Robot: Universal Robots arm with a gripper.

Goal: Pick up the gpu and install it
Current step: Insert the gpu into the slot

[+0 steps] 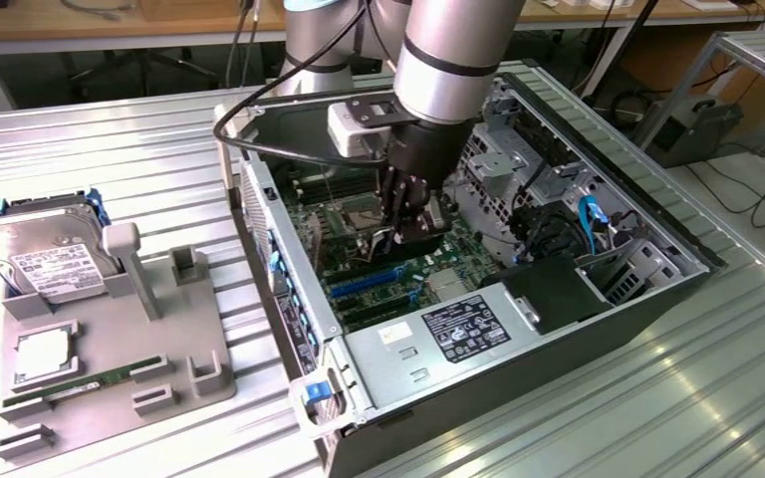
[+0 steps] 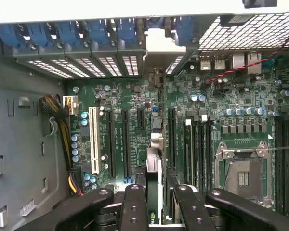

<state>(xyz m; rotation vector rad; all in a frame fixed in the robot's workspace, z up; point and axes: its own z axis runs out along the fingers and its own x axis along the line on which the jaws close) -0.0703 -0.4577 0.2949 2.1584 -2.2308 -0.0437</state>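
Labels on the hard drive (image 1: 40, 261) and power supply (image 1: 469, 329) are unreadable.

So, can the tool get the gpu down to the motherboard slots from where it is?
Probably yes. The tool holds the gpu edge-on just above the motherboard's black slots; the case lies open on top, and no cable crosses beneath the card.
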